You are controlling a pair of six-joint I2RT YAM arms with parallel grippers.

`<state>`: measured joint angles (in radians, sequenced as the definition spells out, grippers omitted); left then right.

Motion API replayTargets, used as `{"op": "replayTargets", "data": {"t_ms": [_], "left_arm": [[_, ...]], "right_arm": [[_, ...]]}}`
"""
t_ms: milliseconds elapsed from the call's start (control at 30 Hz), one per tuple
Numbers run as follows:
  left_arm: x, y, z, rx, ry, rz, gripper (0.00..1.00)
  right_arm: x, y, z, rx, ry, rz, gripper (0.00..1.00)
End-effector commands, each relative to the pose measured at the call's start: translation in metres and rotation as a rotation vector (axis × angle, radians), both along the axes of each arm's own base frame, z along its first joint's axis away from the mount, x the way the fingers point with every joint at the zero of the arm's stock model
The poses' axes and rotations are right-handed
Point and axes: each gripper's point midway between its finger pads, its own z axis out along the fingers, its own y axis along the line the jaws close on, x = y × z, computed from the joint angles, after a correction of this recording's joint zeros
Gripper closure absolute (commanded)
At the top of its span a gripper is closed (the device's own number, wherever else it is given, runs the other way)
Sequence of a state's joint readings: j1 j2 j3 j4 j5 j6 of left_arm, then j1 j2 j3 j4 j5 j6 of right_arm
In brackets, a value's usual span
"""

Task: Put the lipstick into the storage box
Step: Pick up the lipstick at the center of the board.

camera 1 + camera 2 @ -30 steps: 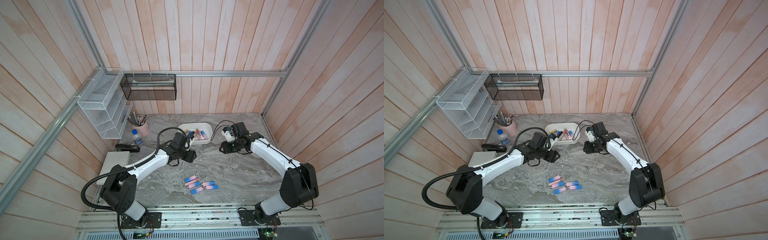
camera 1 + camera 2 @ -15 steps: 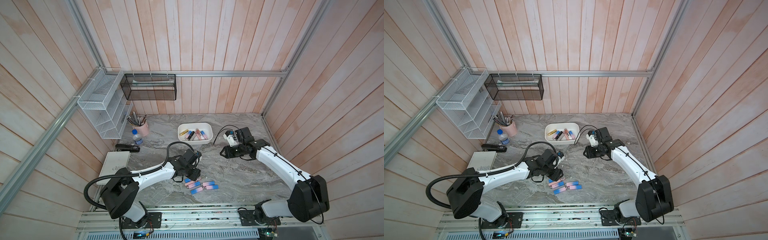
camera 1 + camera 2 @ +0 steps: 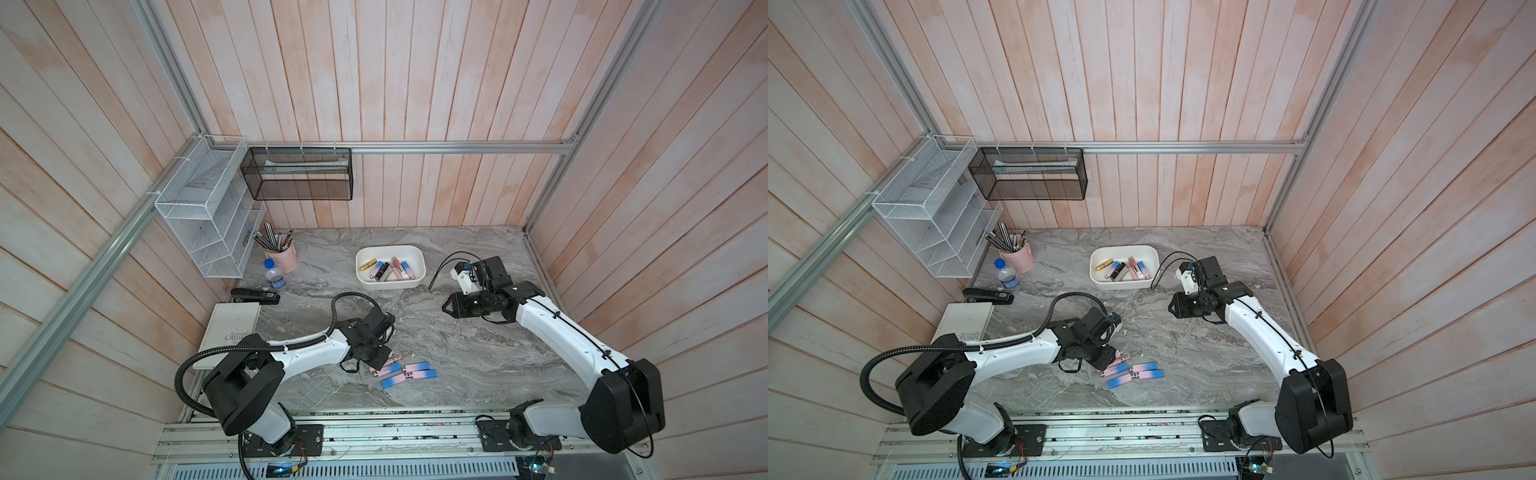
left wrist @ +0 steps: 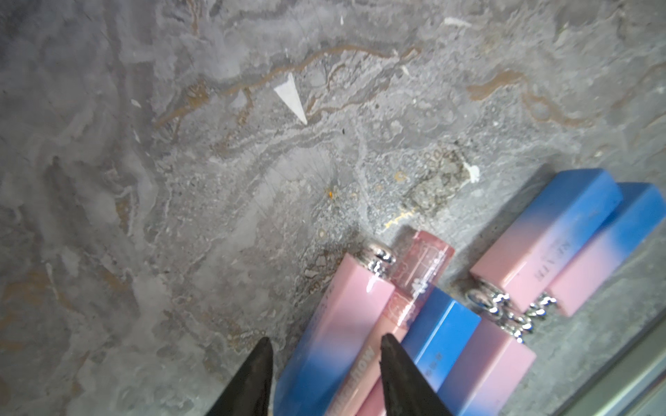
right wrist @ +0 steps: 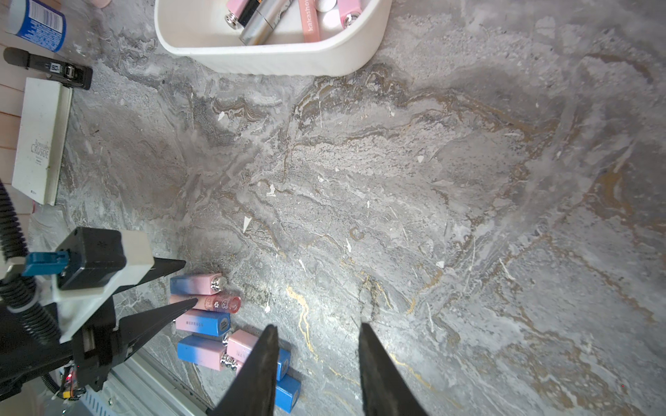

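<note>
Two arms are sharing the grey marbled tabletop point(image 3: 457, 365) and dividing the work. The right arm point(image 3: 561, 336) is hovering near a corner of the storage box point(image 3: 390, 285), its right end effector point(image 3: 444, 308) spread with nothing between the fingers, apparently standing clear so the other can work. The left arm point(image 3: 307, 357) is bending down towards the near edge, where the left end effector point(image 5: 187, 284) is spread astride the outermost gradient lipstick point(image 5: 196, 282) of the loose cluster point(image 3: 411, 368). One finger is sitting on that lipstick's free side and the other is lying along the clear pink gloss tube point(image 5: 220, 303) next to it; whether the pads are pressing yet I cannot tell. That lipstick is probably being picked because it is lying at the cluster's edge, with bare tabletop on one flank giving a finger room. The storage box is sitting open-topped towards the back wall, well apart from the cluster, so a lift, carry and drop are remaining. Counting down: two arms, one storage box, at least five lipsticks lying inside it, and six outside, namely five pink-to-blue square cases and one gloss tube, all lying flat and crowding together.
</note>
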<state>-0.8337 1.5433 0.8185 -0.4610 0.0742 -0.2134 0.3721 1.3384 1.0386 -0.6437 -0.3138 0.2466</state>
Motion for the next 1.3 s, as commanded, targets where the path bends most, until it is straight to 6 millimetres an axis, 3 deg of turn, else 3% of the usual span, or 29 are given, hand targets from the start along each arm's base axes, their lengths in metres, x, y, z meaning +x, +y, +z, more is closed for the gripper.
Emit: {"op": "replayTargets", "data": {"t_ms": [0, 333, 567, 800, 1033, 1267], "left_arm": [[-0.002, 0.009, -0.006, 0.022, 0.015, 0.000, 0.52], [0.006, 0.008, -0.015, 0.011, 0.037, 0.001, 0.65], [0.011, -0.001, -0.022, 0.001, 0.061, 0.006, 0.82], [0.025, -0.009, 0.006, -0.018, 0.007, 0.020, 0.87], [0.073, -0.028, 0.053, -0.039, -0.111, 0.022, 0.87], [0.153, -0.041, 0.089, -0.077, -0.250, 0.082, 0.86]], "right_arm": [[-0.004, -0.006, 0.014, -0.006, -0.015, -0.045, 0.61], [-0.006, -0.012, 0.023, -0.011, -0.028, -0.079, 0.61], [-0.004, -0.012, 0.026, -0.024, -0.034, -0.068, 0.61], [-0.008, -0.015, 0.023, -0.030, -0.032, -0.072, 0.61], [-0.003, -0.014, 0.026, -0.025, -0.053, -0.076, 0.61], [0.000, -0.016, 0.029, -0.029, -0.072, -0.087, 0.61]]}}
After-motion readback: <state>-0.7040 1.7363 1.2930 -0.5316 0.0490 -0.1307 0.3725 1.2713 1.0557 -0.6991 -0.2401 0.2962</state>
